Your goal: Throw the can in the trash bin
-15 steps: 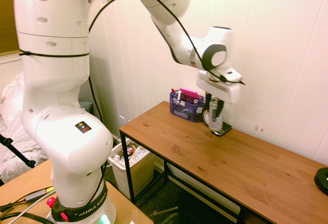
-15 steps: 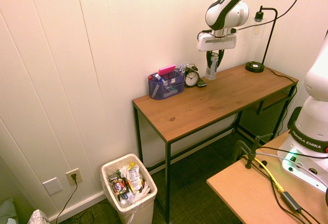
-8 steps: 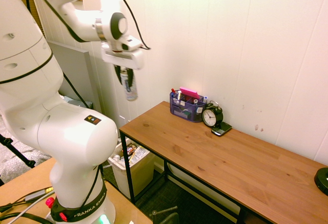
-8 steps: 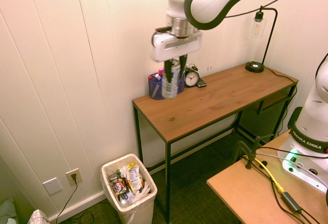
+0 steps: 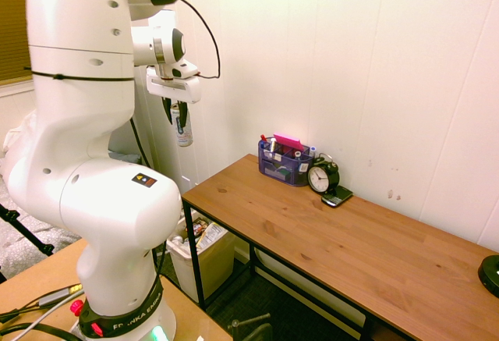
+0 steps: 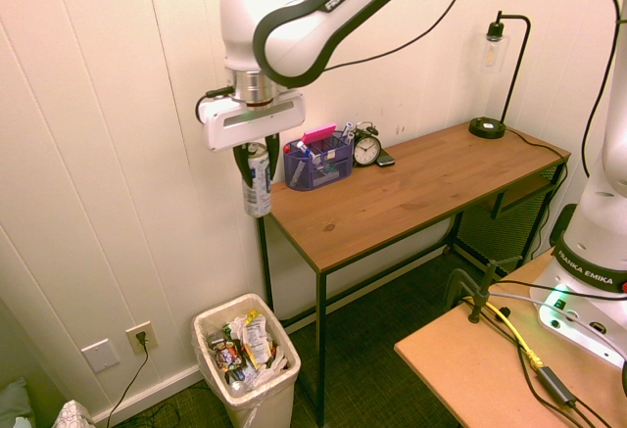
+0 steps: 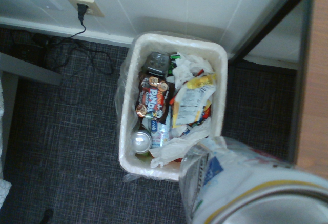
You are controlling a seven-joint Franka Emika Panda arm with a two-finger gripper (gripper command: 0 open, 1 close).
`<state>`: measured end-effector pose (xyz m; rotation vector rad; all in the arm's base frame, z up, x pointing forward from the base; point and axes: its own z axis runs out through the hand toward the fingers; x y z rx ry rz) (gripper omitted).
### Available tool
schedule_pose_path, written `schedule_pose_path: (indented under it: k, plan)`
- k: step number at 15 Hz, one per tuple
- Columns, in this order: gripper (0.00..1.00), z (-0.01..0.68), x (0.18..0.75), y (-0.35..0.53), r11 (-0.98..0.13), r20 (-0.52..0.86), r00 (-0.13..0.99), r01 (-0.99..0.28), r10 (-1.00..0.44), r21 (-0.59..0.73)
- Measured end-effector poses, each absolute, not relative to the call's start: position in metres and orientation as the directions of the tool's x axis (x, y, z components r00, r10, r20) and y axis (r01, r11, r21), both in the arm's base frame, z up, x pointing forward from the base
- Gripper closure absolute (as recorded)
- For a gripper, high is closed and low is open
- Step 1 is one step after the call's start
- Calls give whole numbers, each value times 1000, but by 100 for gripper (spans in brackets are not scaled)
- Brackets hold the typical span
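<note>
Gripper (image 6: 257,166) and can (image 6: 257,181) have travelled away from the desk's lamp end, over to the trash bin side. Fingers closed on the can, one to either side; can hangs roughly upright in the air, above the trash bin (image 6: 247,359). Bin stands on the floor beside the desk (image 6: 392,198), packed with wrappers (image 7: 155,98). On the desktop: blue organizer (image 6: 318,164), black alarm clock (image 6: 366,147) beside it, then the lamp (image 6: 487,127) farther along.
</note>
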<state>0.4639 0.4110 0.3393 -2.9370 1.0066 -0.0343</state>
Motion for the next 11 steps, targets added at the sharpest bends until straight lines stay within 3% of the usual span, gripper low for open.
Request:
schedule_pose_path:
  k: [11]
  plan:
    - [0,349,487,417,-794,-26,795,-606,-606,-47]
